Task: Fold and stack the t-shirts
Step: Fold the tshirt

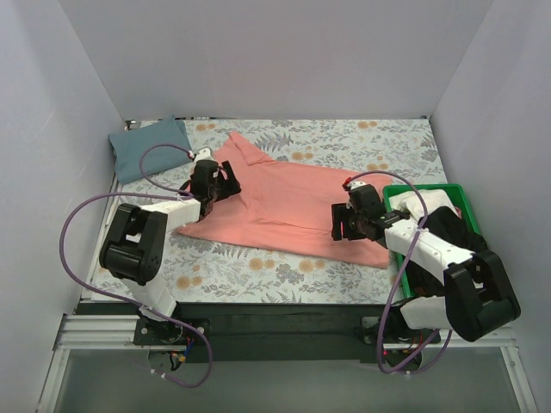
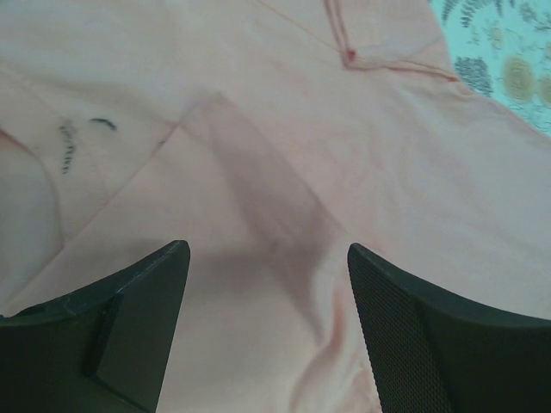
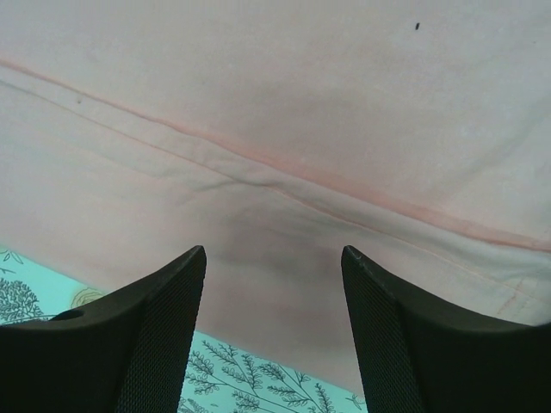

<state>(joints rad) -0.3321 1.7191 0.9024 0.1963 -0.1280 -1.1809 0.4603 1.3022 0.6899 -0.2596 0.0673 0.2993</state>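
The coral-pink t-shirt (image 1: 284, 206) lies partly folded across the middle of the floral cloth. The slate blue-grey t-shirt (image 1: 148, 148) lies folded at the far left corner. My left gripper (image 1: 217, 191) is open just above the pink shirt's left part, by the sleeve. In the left wrist view its jaws stand apart over a fold and a wrinkle in the pink shirt (image 2: 275, 172), holding nothing (image 2: 269, 258). My right gripper (image 1: 341, 225) is open over the shirt's right part. In the right wrist view its jaws stand apart over the pink shirt (image 3: 284, 172), empty (image 3: 274, 258).
A green plastic bin (image 1: 448, 194) with white and black cloth stands at the right, under my right arm. The grey floral-print cloth (image 1: 258, 267) covers the table. White walls close in the left, back and right sides.
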